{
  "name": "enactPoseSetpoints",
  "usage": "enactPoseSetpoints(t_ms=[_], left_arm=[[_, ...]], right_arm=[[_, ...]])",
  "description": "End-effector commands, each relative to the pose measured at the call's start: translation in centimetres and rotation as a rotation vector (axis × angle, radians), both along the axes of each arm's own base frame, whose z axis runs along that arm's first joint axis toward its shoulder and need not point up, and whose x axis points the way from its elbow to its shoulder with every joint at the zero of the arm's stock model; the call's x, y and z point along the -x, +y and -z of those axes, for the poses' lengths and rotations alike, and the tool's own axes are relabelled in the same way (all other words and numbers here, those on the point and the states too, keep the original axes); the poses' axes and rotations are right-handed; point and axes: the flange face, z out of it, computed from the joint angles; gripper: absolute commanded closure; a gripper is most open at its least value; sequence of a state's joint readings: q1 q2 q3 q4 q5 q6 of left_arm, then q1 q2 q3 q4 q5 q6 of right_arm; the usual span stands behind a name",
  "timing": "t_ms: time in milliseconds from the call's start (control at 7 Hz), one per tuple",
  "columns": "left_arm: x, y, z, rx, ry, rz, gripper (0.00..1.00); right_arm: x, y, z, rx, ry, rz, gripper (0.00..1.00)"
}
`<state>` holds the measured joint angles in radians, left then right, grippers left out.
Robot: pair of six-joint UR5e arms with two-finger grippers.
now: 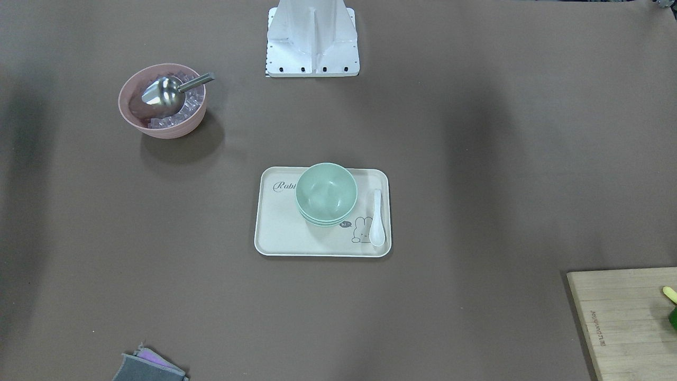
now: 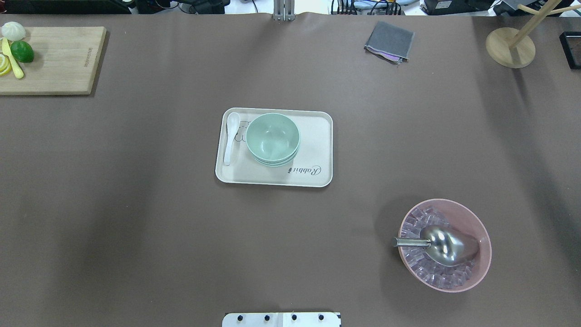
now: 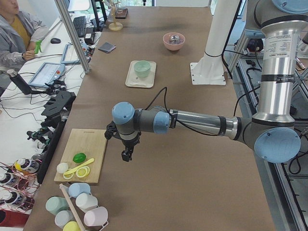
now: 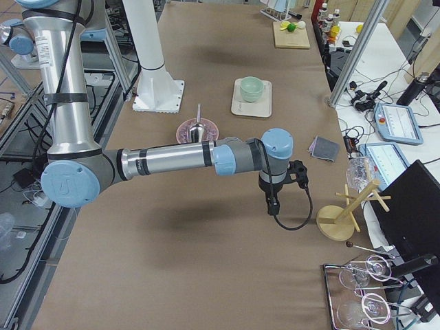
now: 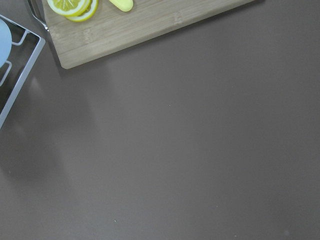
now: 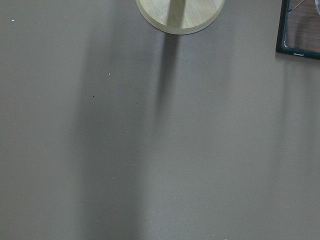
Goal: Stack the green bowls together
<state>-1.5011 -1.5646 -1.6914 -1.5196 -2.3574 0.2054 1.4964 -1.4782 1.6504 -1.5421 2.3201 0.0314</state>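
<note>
From the left side view, the left gripper (image 3: 127,155) hung nearest, just below the frame's middle. It pointed down over the bare table (image 3: 192,183) beside the cutting board (image 3: 91,142), and I couldn't tell whether its fingers were spread or pressed together. Farther up, in the upper middle, the green bowls (image 3: 142,68) sat nested in one stack on the tray (image 3: 134,82), with a white spoon (image 2: 229,141) lying beside them. Beyond that stood the pink bowl (image 3: 174,47) with a metal scoop (image 2: 447,247) in it. From the right side view, the right gripper (image 4: 272,208) hung right of centre near a wooden stand (image 4: 337,223), and there too I couldn't tell its state.
</note>
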Motion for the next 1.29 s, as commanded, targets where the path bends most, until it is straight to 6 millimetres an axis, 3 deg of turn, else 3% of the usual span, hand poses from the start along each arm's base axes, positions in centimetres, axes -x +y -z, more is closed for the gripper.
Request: enactPoseSetpoints(t_ms=[0,429,714,1143], left_arm=[[-0.1,0.1,0.3,0.002,0.004,0.003,0.02],[-0.1,0.0,0.4,0.002,0.004,0.002,0.02],[-0.1,0.0,2.0,-0.035,0.006,0.0,0.02],[-0.2,-0.5,2.7,-0.05,0.008,-0.003,0.02]], right_arm=[[0.4,-0.1,0.0,0.004,-0.004,0.005,0.0],[1.4,0.3,1.0,-0.045,-0.005,0.033,0.0],[1.7,0.5,0.8,-0.038,-0.038,0.038,0.0],[1.5,3.0,0.3,-0.033,-0.061,0.045,0.0]])
